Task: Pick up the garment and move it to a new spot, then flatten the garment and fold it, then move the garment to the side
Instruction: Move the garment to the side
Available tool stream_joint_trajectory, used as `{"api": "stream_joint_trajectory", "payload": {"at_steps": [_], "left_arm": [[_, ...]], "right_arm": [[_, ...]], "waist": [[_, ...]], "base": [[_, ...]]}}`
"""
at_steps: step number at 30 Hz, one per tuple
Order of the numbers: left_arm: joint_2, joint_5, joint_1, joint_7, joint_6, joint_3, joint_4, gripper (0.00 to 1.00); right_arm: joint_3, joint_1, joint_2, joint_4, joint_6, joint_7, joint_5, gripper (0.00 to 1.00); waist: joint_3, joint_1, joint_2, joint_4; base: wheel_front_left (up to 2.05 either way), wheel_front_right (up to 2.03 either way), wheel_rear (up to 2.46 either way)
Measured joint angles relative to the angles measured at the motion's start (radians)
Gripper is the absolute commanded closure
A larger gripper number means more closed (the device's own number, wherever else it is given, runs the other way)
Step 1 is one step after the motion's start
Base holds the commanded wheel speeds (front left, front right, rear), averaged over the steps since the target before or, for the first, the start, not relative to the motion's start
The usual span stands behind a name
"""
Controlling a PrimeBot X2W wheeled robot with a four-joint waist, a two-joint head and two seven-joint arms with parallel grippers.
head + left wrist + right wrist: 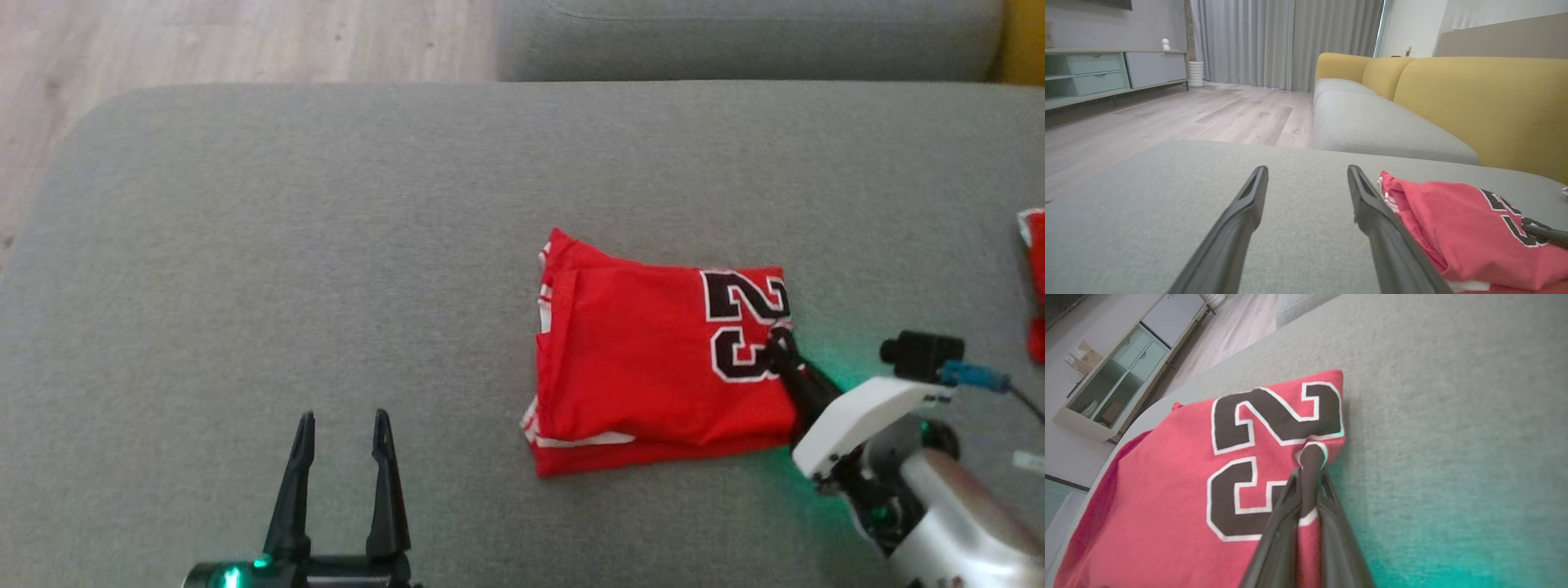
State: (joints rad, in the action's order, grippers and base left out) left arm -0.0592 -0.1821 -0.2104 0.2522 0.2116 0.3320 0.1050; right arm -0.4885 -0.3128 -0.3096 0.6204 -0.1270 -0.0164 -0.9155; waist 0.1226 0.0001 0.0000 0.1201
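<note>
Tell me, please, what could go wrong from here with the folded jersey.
1. The right gripper pinches only a small bunch at the edge of the jersey, so a sideways pull may drag the top layer and undo the fold.
2. The left gripper is open and apart from it, so nothing steadies the other side.

red garment [637, 367], black number 23 [747, 327]

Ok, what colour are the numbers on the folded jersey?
The numbers are black with white outlines; clearest in the right wrist view.
</note>
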Motion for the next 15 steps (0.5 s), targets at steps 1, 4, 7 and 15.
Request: {"api": "stream_joint_trajectory", "payload": {"at_steps": [1, 4, 7, 15], "left_arm": [[0.000, 0.000, 0.000, 0.000, 0.000, 0.000, 0.000, 0.00], [0.000, 0.007, 0.027, 0.000, 0.001, 0.003, 0.007, 0.00], [0.000, 0.009, 0.045, 0.000, 0.006, 0.008, 0.010, 0.00], [0.001, 0.040, 0.154, 0.000, 0.008, 0.022, 0.007, 0.00]], "right_arm": [[0.000, 0.000, 0.000, 0.000, 0.000, 0.000, 0.000, 1.00], [-0.040, -0.046, -0.086, -0.033, 0.000, 0.011, 0.002, 1.00], [-0.058, -0.099, -0.179, -0.060, 0.000, 0.013, 0.030, 1.00], [-0.029, -0.242, -0.412, -0.104, 0.000, 0.017, 0.084, 1.00]], "waist": [[0.000, 0.0000, 0.0000, 0.000], [0.019, 0.0000, 0.0000, -0.042], [0.041, 0.0000, 0.0000, -0.084], [0.141, 0.0001, 0.0000, -0.192]], "base": [[0.00, 0.00, 0.00], [0.00, 0.00, 0.00], [0.00, 0.00, 0.00], [0.00, 0.00, 0.00]]}}
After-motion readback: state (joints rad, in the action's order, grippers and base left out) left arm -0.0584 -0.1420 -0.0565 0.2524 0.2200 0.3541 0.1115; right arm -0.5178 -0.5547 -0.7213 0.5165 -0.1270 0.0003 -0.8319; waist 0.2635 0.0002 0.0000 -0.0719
